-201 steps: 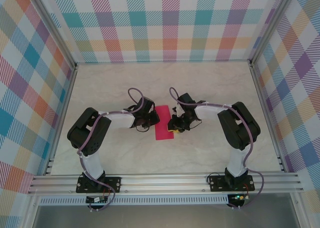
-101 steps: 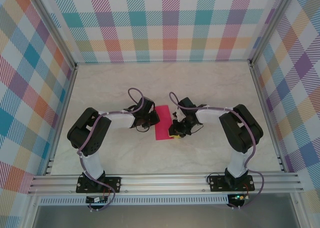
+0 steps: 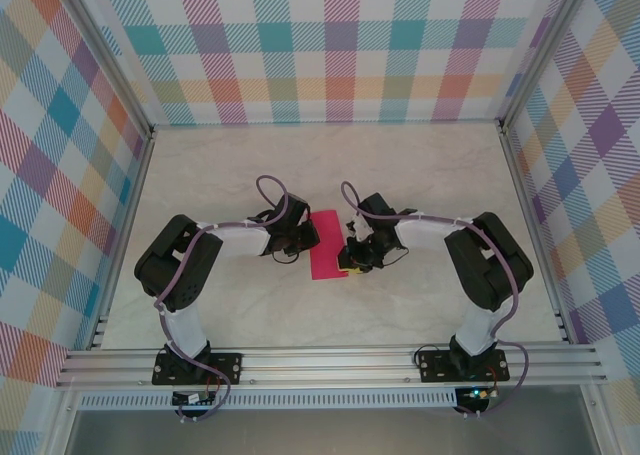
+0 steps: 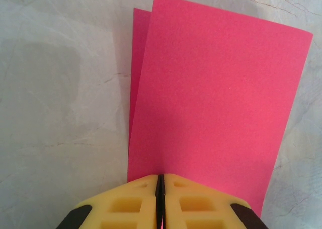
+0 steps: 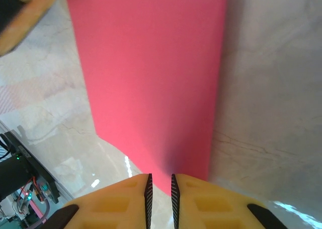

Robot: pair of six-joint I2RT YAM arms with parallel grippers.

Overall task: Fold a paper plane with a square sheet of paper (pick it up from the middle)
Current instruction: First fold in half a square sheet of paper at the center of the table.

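- Chiefly, the risk is a skewed crease. The square sheet of paper [image 4: 216, 103] is doubled over, and in the left wrist view the under layer peeps out past the upper layer's left side, so the edges do not match. Pressing it down as it lies would likely fix that offset in.
- Tearing or crumpling is a second danger, I judge, if the arms draw apart or twist while both sets of fingers are at the thin sheet from opposite sides.
- A slip could follow on the right side. If those fingers lack a true hold, the upper layer may spring open or the sheet may slide on the smooth tabletop [image 3: 430, 175].
- Left gripper [image 4: 160, 177]: its yellow fingers [image 4: 126, 204] are clenched with no gap between them. The paper runs on beneath their tips, and they are pressing the sheet down. The rest of it spreads out ahead of the fingertips.
- Right gripper [image 5: 161, 178]: its fingers [image 5: 115, 204] stand close together with a narrow slit between them. A corner of the sheet's near edge reaches just to that slit, and the sheet runs ahead of the fingertips and off to their left. Whether they pinch it I cannot tell.
- From above, the folded sheet lies as a narrow strip on the tabletop between the two sets of fingers, one at each long side.
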